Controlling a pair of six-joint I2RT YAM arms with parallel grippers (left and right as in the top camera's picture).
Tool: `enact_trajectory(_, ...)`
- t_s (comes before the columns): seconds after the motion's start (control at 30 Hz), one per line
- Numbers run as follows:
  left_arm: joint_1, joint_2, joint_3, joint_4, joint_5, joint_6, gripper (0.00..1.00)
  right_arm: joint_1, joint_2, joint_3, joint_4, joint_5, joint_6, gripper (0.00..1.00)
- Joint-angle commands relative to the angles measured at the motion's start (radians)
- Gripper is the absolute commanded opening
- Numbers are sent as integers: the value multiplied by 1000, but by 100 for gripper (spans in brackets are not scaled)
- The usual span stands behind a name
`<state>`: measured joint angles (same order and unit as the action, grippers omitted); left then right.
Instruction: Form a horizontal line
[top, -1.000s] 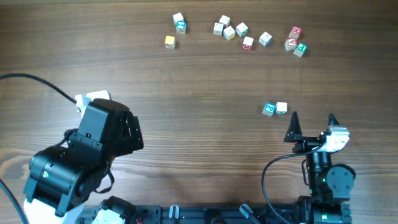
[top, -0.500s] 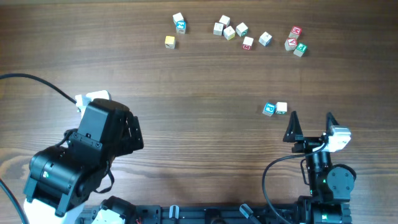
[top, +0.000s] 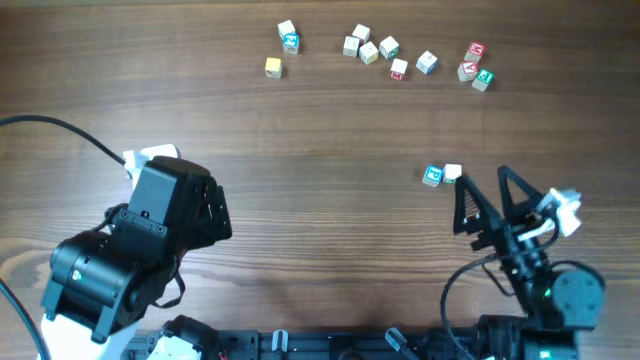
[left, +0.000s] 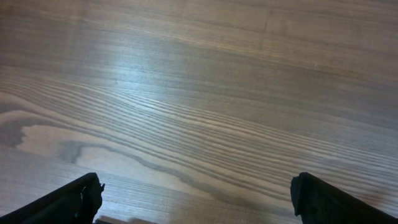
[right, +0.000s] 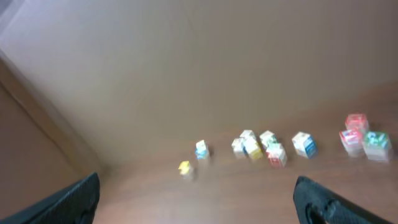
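The right pincer (top: 482, 180) stands wide, its two dark fingers spread far apart with nothing between them, and it leans forward and to its left over the table (top: 320, 130). The row of two cubes (top: 442, 175) lies just off the tip of its left finger, a touch ahead of it and outside the gap. The cream cube (top: 452, 173) is the nearer one, right beside that fingertip, though from above I can't say whether they meet. The blue-faced cube (top: 432, 176) sits edge to edge with it on the side farther from the pincer. The pair runs roughly level across the table. Well ahead of the pincer, at the far side of the table, the loose cubes (top: 388, 47) lie scattered; its own camera shows them only as a blurred string, and the row is out of that camera's sight.

The left pincer (left: 196, 185) is wide too, hanging over bare wood with nothing held. From above it is hidden beneath the left arm (top: 150, 240), well apart from the row
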<state>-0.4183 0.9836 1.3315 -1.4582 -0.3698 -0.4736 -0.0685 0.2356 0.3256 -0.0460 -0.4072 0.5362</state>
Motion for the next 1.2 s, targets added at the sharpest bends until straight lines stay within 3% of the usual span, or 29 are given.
enact_trajectory(0.0, 5, 0, -6, -1, -11, -13, 100, -4, 223, 212, -122, -48, -121, 100)
enact_trajectory(0.17, 5, 0, -6, -1, -11, -13, 100, -4, 581, 571, -442, -140, -227, 100)
enact_trajectory(0.27, 5, 0, -6, -1, -11, -13, 100, -4, 696, 617, -444, -258, -187, 100)
enact_trajectory(0.4, 5, 0, -6, -1, -11, -13, 100, -4, 818, 619, -360, -259, -205, 100)
enact_trajectory(0.83, 5, 0, -6, -1, -11, -13, 100, 5, 1389, 992, -406, 46, -243, 99)
enact_trajectory(1.17, 5, 0, -6, 0, -11, -13, 100, 151, 1895, 1380, -373, 358, -217, 96)
